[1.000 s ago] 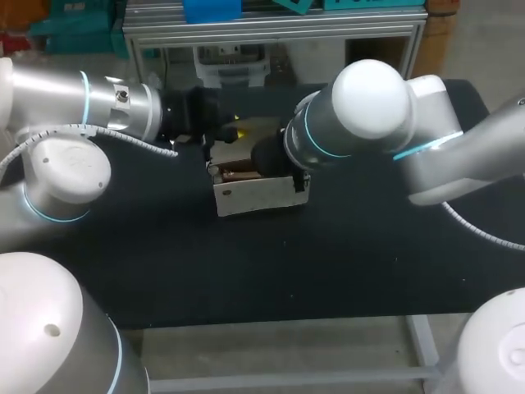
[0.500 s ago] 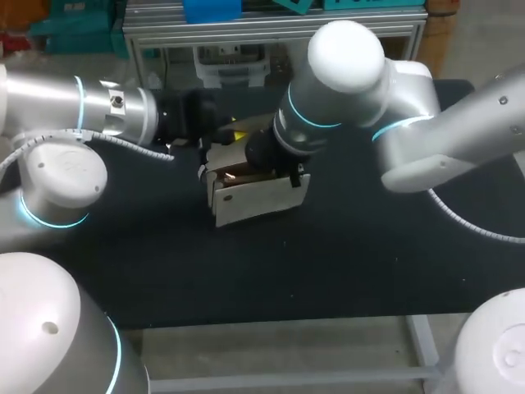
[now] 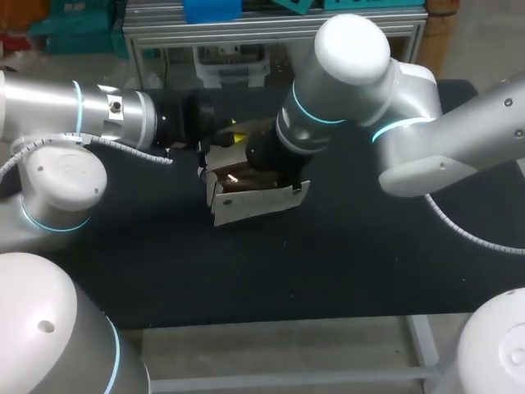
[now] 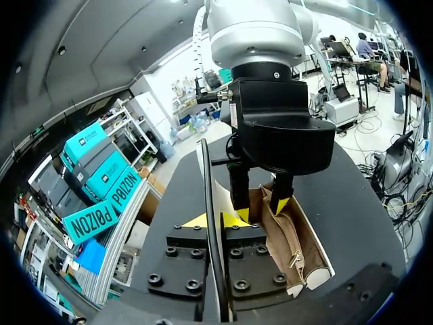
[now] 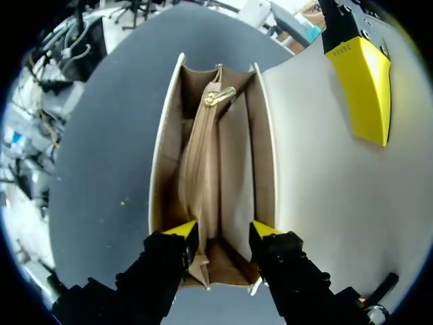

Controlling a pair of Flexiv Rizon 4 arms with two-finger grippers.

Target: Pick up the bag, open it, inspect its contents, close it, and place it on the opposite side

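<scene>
- Black table (image 3: pixel 328 271), near edge first. The cloth runs back to the middle, where the bag stands.
- Bag (image 3: pixel 254 203): cream outside, tan lining, upright on its base at mid-table with the mouth facing up. The long axis lies across the table, side to side, and the left end sits a little nearer the front edge than the right end.
- Right gripper (image 5: pixel 223 231): it comes in from the right and points down into the open mouth at one end of the bag. The fingers are spread apart with yellow tips inside the rim and clamp nothing. From its own camera the bag's length runs straight ahead of it.
- Middle pocket (image 5: pixel 199 162): a tan divider running the length of the bag between the two side walls. Its brass zip pull (image 5: pixel 220 97) is at the end farthest from the right gripper.
- Flap (image 5: pixel 318 176): lifted off the mouth and held back on the far side — a broad pale sheet beside the opening.
- Left gripper (image 4: pixel 218 220): farthest back, reaching in from the left. The fingers are pinched together on the flap's edge, which runs thin and dark between the two tips. One yellow fingertip (image 5: pixel 365 88) lies flat on the flap's pale face.
</scene>
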